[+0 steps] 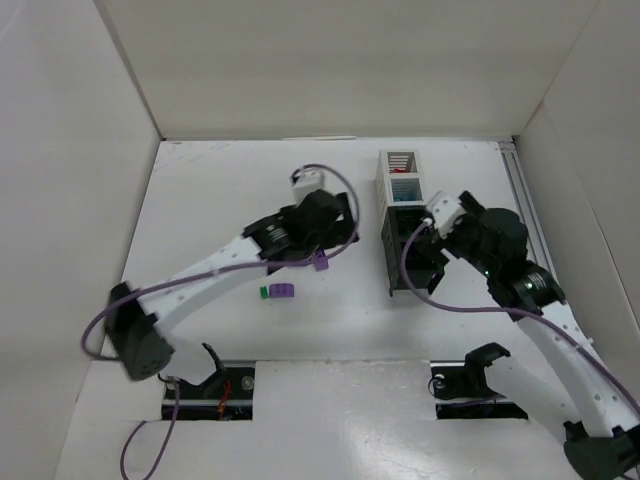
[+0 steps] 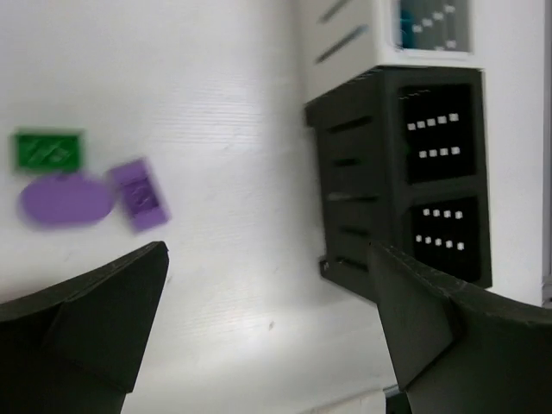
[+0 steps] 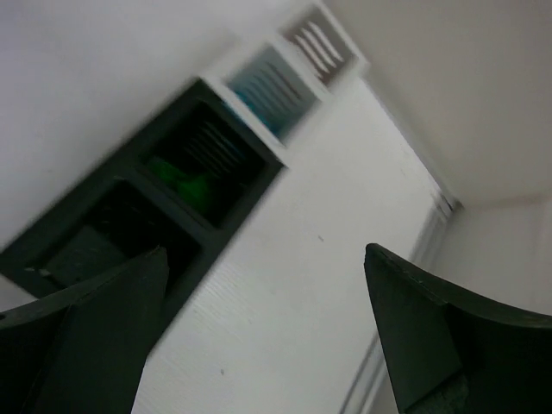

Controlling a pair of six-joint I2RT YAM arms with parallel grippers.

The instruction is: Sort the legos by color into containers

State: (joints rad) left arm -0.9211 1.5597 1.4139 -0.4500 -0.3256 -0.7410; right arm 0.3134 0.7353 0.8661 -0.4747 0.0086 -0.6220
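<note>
The containers (image 1: 404, 222) stand in a row right of centre: two white bins at the far end, two black at the near end. They also show in the left wrist view (image 2: 397, 164) and the right wrist view (image 3: 172, 198). A green lego (image 3: 185, 183) lies in one black bin. The far white bin holds red, the other cyan (image 2: 435, 26). A green lego (image 1: 264, 292) and a purple lego (image 1: 283, 290) lie together on the table; the left wrist view shows another green (image 2: 50, 149) lego and another purple (image 2: 138, 195) lego, farther back. My left gripper (image 1: 342, 238) (image 2: 267, 254) is open and empty, left of the bins. My right gripper (image 1: 425, 250) (image 3: 265, 252) is open and empty beside the black bins.
A blurred purple oval (image 2: 65, 200) sits next to the two legos farther back; I cannot tell what it is. Purple cables loop from both arms (image 1: 335, 180). Cardboard walls (image 1: 330, 70) enclose the table on three sides. A rail (image 1: 520, 190) runs along the right edge.
</note>
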